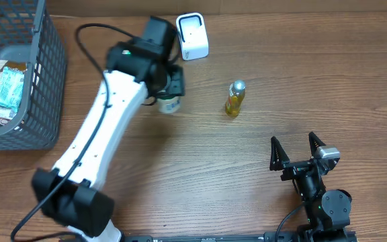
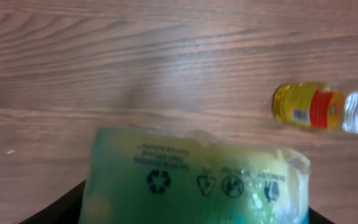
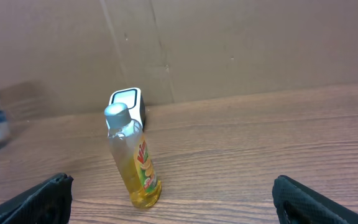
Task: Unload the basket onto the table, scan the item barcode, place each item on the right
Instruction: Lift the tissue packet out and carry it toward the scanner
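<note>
The left gripper [image 1: 168, 87] is in the upper middle of the overhead view, at the end of the white arm that comes from the lower left. Its fingers are closed on a green and yellow packet [image 2: 197, 177]. In the left wrist view this packet fills the lower part of the frame, with recycling signs printed on it, between two dark finger edges in the bottom corners. The packet is just to the lower left of the white scanner [image 1: 192, 36], which stands at the top edge of the table [image 1: 247, 175].

A small bottle [image 1: 234, 98] with yellow liquid and a silver cap stands upright to the right of the packet, apart from it.

The right gripper [image 1: 292, 139] is in the lower right, well away from the bottle. Its fingers are spread wide and hold nothing.

A dark wire basket [image 1: 49, 74] is in the upper left corner, with some wrapped things inside.
</note>
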`<state>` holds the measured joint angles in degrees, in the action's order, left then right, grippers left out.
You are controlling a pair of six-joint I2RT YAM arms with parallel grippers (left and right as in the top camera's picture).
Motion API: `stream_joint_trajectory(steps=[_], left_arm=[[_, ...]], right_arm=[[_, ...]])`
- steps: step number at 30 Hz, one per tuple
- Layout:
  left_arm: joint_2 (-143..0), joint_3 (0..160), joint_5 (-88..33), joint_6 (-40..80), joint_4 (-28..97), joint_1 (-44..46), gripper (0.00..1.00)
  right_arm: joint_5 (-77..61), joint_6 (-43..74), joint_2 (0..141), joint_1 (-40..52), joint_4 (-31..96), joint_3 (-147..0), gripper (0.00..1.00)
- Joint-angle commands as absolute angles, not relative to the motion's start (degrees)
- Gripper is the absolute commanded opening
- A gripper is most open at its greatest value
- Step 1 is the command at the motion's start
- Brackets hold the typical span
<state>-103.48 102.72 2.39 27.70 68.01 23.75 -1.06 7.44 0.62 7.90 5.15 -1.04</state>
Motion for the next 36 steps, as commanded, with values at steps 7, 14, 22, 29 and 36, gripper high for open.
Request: stream_joint_trajectory(steps=[7, 14, 22, 29, 36], left_arm=[[-109.6, 103.6, 11.9, 33.7, 60.2, 32.2, 0.34], [-112.2, 103.6, 20.1, 34.9, 58.6, 38.3, 0.35], [-115.5, 103.6, 19.9, 41.4, 58.2, 38.6, 0.36], [-116.0, 103.6, 17.9, 39.8, 56.8, 38.6, 0.36], [-116.5, 103.6, 18.0, 38.5, 55.9, 38.5, 0.36]], right_arm=[[-0.7, 7.0, 0.2, 7.7, 4.8, -0.4, 1.00], [-0.7, 7.0, 0.2, 7.7, 4.8, -0.4, 1.00], [-0.7, 7.0, 0.2, 7.7, 4.8, -0.4, 1.00], [-0.7, 7.0, 0.2, 7.7, 4.8, -0.4, 1.00], [-0.7, 7.0, 0.2, 7.7, 4.8, -0.4, 1.00]])
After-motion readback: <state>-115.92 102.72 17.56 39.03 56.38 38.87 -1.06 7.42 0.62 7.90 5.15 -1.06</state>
